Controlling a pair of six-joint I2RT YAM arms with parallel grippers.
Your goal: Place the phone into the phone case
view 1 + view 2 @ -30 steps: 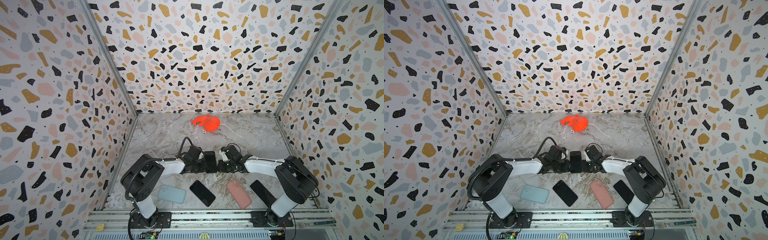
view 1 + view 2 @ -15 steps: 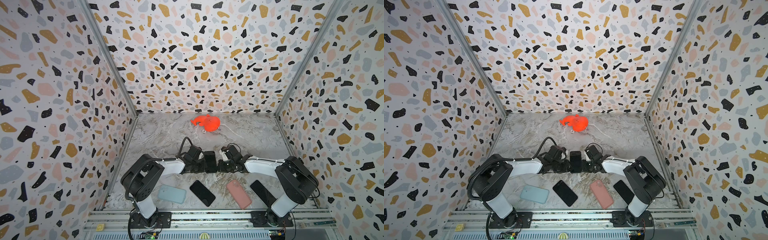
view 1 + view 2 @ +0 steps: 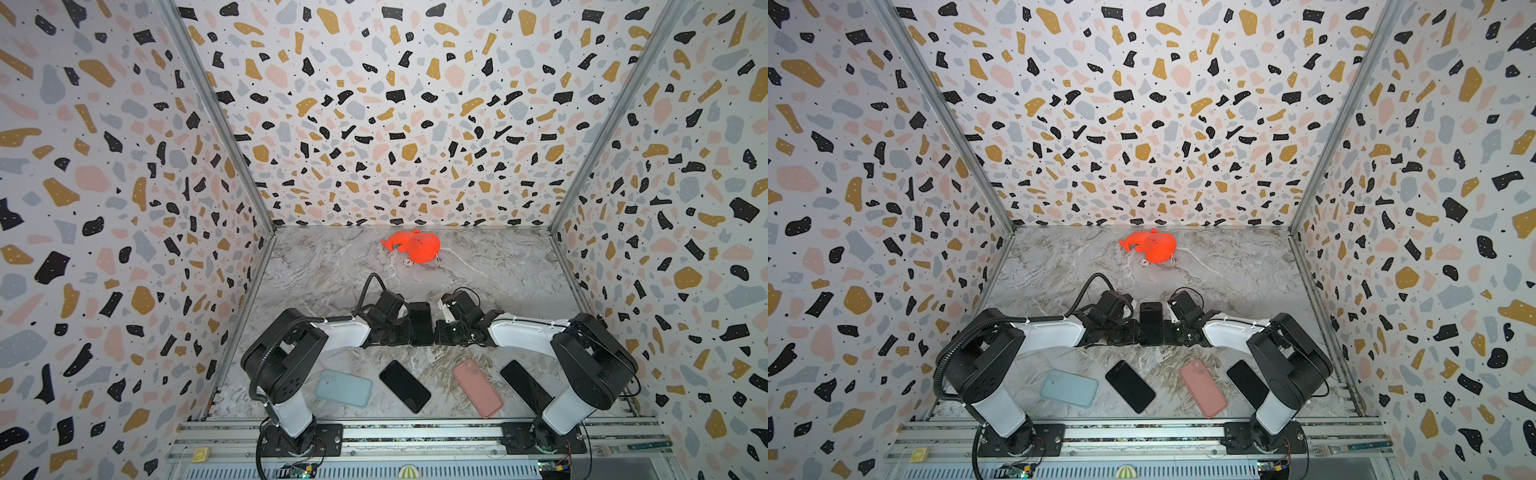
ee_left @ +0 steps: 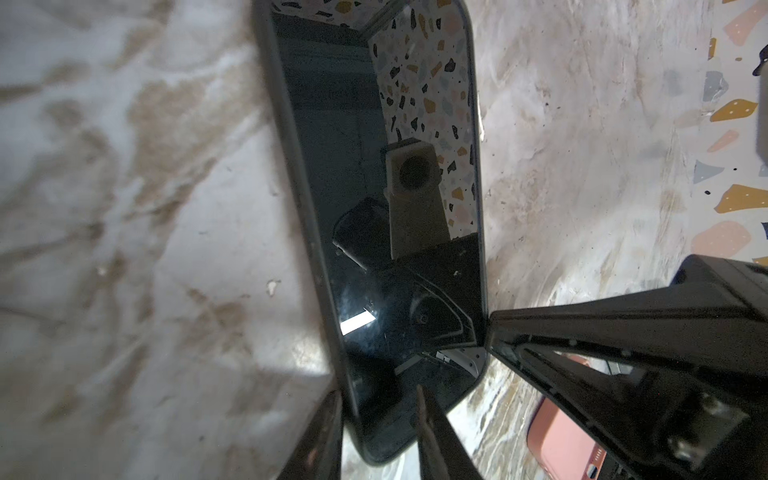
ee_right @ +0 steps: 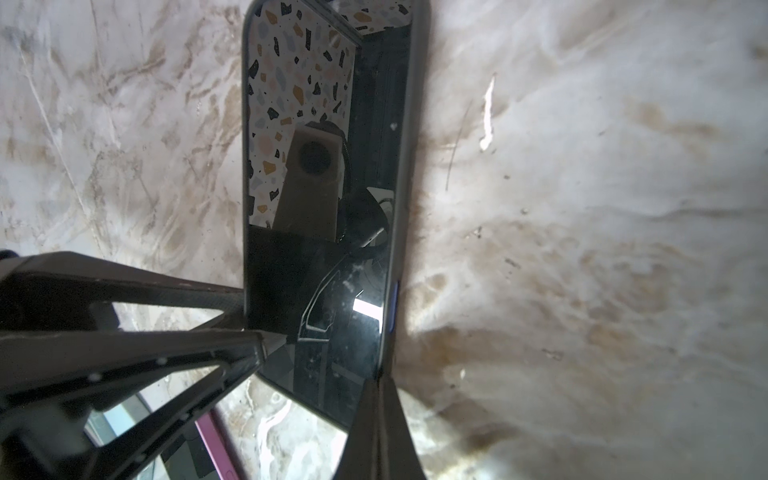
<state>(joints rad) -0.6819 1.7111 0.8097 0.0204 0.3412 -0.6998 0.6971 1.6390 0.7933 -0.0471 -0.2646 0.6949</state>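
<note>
A black phone (image 3: 419, 322) lies screen up mid-table, seated inside a dark phone case whose rim (image 4: 291, 166) frames the glass. My left gripper (image 4: 378, 392) is partly open at the near corner of the phone case, one finger outside the rim and the other over the screen (image 4: 374, 124). My right gripper (image 5: 378, 380) is shut with nothing between its fingers. Its tip presses against the opposite long edge of the case (image 5: 409, 166). In both top views the left gripper (image 3: 1137, 332) and the right gripper (image 3: 1166, 332) flank the phone (image 3: 1150, 322).
Near the front edge lie a light blue case (image 3: 343, 387), a bare black phone (image 3: 404, 386), a pink case (image 3: 477, 387) and another black phone (image 3: 525, 384) beside the right arm's base. An orange toy (image 3: 413, 245) sits at the back. Patterned walls enclose three sides.
</note>
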